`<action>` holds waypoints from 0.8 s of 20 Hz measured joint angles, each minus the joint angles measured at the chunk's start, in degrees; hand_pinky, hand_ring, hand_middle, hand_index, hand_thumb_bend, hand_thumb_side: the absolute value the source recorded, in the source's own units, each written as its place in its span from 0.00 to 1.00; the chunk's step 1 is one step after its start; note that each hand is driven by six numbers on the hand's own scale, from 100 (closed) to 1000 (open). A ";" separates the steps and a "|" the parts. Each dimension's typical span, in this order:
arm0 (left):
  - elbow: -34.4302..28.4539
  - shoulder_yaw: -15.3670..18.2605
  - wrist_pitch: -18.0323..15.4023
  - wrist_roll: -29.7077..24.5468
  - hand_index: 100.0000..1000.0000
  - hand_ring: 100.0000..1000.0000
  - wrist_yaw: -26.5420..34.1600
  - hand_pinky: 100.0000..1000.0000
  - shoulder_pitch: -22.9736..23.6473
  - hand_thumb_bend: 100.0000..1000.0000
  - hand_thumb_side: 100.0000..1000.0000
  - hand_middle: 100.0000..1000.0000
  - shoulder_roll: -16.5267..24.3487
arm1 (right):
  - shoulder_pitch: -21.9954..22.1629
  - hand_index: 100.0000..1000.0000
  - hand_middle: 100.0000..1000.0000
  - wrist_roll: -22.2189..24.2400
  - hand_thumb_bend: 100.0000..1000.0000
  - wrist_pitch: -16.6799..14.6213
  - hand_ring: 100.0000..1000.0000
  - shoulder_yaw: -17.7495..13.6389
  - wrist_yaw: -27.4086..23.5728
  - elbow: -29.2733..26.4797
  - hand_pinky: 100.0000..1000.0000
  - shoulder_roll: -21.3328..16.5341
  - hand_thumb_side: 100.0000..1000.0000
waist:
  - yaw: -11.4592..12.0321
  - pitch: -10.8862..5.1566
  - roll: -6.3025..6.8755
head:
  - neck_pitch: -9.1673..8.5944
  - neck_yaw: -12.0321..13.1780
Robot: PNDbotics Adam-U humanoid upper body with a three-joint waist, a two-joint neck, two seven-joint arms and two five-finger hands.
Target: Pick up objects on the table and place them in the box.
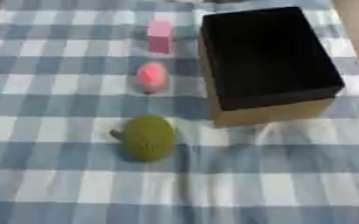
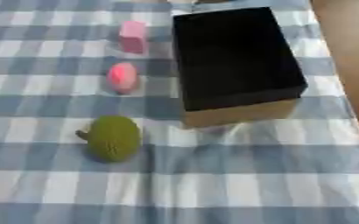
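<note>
An open cardboard box with a black inside stands at the right of the blue-and-white checked cloth. Left of it three things lie in a row. A pink block stands farthest back. A pink rounded thing lies in the middle. A green spiky oval fruit with a short stem lies nearest, in front of the box's near left corner. Neither of my hands shows in either view.
The checked cloth covers the table and runs on toward the near edge. At the far right a brown bare strip shows beyond the cloth's edge.
</note>
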 measured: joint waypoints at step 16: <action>-0.01 -1.59 -5.92 -2.44 0.90 0.74 -3.72 0.78 -3.56 0.00 0.55 0.73 5.79 | 0.42 0.92 0.33 -0.22 0.00 -0.64 1.00 -0.33 0.78 0.00 0.92 -0.01 0.41 | -0.21 0.39 0.03 | 0.10 -1.41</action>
